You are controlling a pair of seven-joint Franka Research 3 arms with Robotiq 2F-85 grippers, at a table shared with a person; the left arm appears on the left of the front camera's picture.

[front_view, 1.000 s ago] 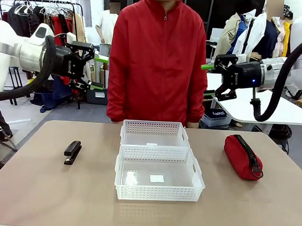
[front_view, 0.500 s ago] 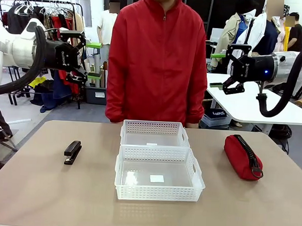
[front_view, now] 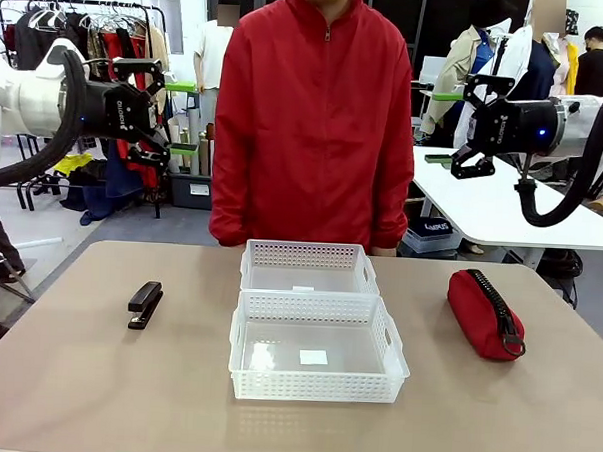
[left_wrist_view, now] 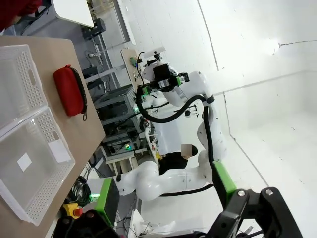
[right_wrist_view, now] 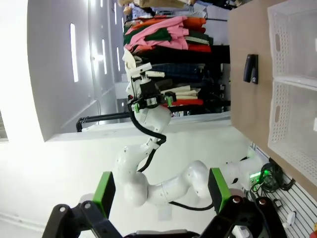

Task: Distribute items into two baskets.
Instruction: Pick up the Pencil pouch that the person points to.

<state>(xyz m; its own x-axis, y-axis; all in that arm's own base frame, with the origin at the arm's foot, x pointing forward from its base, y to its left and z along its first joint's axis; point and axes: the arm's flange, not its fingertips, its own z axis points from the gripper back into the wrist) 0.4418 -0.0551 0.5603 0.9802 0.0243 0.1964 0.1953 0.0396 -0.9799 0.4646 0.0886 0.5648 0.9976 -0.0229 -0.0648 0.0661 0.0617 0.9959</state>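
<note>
The left gripper (front_view: 185,118) hangs high in the air with its fingers pointing toward the middle, spread wide apart and holding nothing. The right gripper (front_view: 441,127) faces it from the other side at much the same height, its fingers just as wide apart and just as empty. A person in a red jacket (front_view: 316,127) stands between the two sets of fingertips, on the far side of the table (front_view: 84,397). The black stapler (front_view: 145,304) lies flat on the table well below the left fingers and slightly behind their tips, toward that arm's side. The red pouch (front_view: 486,312), its black zipper along the top, lies well below the right fingers and a little behind their tips. The two white baskets sit touching end to end on the table, low between the two grippers and well apart from both. One basket (front_view: 305,254) is on the person's side and the other basket (front_view: 314,387) on the robot's side, each empty but for a small white label. In the left wrist view the pouch (left_wrist_view: 69,90) lies far beyond the green pads (left_wrist_view: 106,196), up and off to one side, just past the baskets. In the right wrist view the stapler (right_wrist_view: 250,68) lies far beyond that gripper's pads (right_wrist_view: 216,186), beside the seam where the baskets meet.
</note>
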